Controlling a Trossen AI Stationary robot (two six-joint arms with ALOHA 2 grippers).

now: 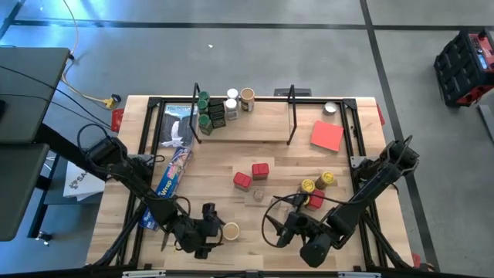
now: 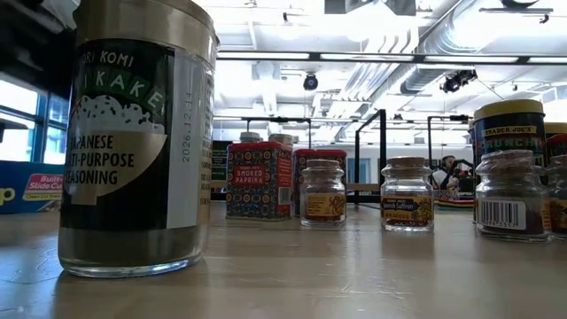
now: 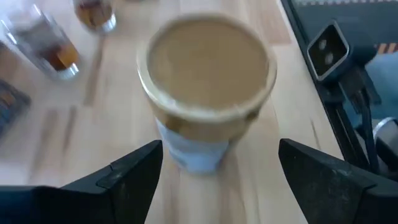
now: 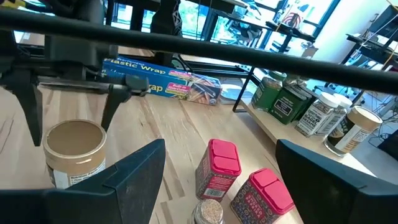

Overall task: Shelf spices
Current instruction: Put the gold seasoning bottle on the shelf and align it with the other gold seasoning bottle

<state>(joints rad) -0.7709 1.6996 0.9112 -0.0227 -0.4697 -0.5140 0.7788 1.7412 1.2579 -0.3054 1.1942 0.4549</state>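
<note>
- High view: my left gripper sits at the table's front edge, fingers spread wide, just beside the tan-lidded jar.
- Left wrist view: that jar stands upright on the board between my fingers, which don't touch it, so nothing is held. I judge the gap is set to straddle it for a pick.
- Right gripper waits near the front edge, wide open and empty.
- Shelf lies along the back edge with several jars already on it; red tins and yellow-lidded jars remain mid-table.
</note>
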